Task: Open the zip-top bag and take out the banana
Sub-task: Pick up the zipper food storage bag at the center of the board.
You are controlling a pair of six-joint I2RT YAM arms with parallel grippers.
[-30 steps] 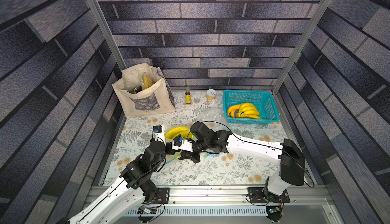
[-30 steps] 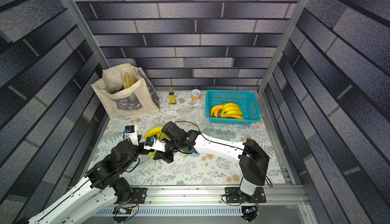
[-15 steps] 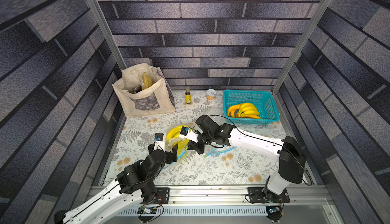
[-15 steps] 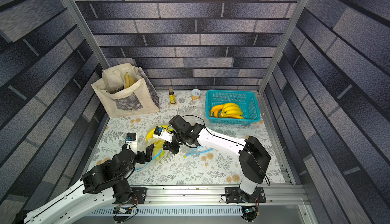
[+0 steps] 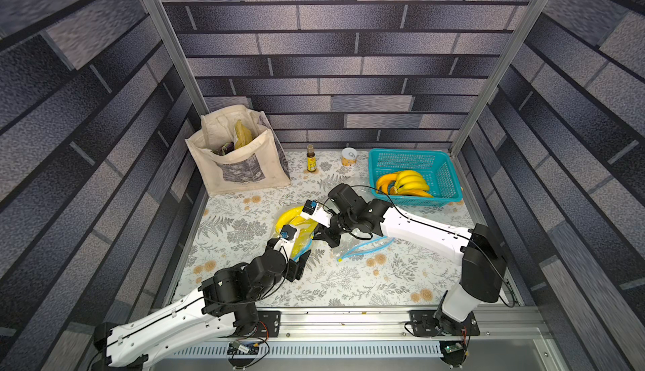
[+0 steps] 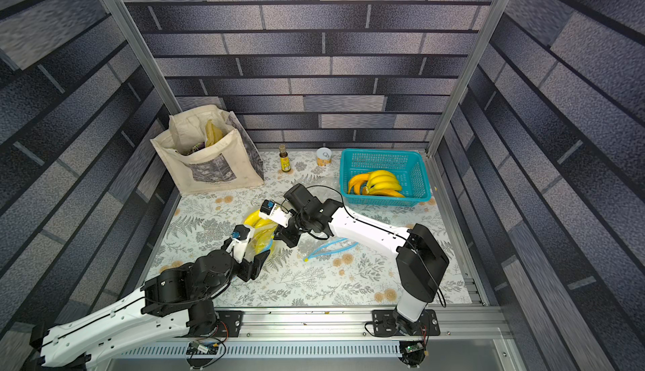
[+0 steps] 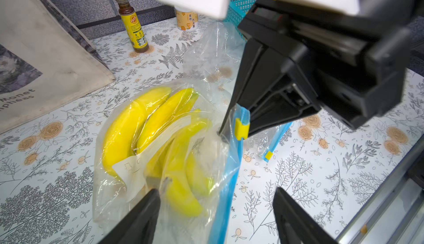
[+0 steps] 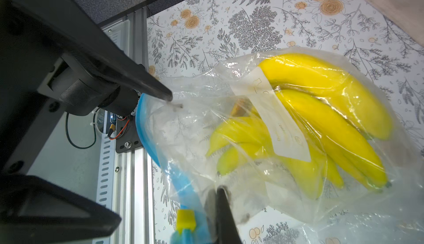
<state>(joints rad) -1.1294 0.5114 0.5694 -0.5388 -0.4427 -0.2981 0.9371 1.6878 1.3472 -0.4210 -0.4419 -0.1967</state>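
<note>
The clear zip-top bag [image 5: 303, 226] with a blue zipper strip lies mid-table, a bunch of yellow bananas [image 7: 128, 125] inside it. My right gripper [image 8: 218, 191] is shut on the bag's film beside the yellow slider [image 8: 186, 218], holding that edge up. At the bag's mouth my left gripper [image 7: 215, 200] stands open. One of its fingers [image 7: 143, 213] is against the film by the banana stems, the other over the bare tablecloth, with the blue strip between them. Both top views show the two grippers meeting at the bag [image 6: 260, 238].
An empty zip-top bag [image 5: 363, 247] lies just right of the grippers. A teal basket [image 5: 448, 177] with bananas stands back right. At the back stand a small bottle [image 5: 311, 159] and a can [image 5: 349, 157], and a canvas tote [image 5: 241, 166] back left. A metal rail runs along the front edge.
My right gripper has drawn the bag's edge towards the back right. My left gripper pulled back, now sits at the bag's mouth, and its jaws have narrowed a little.
</note>
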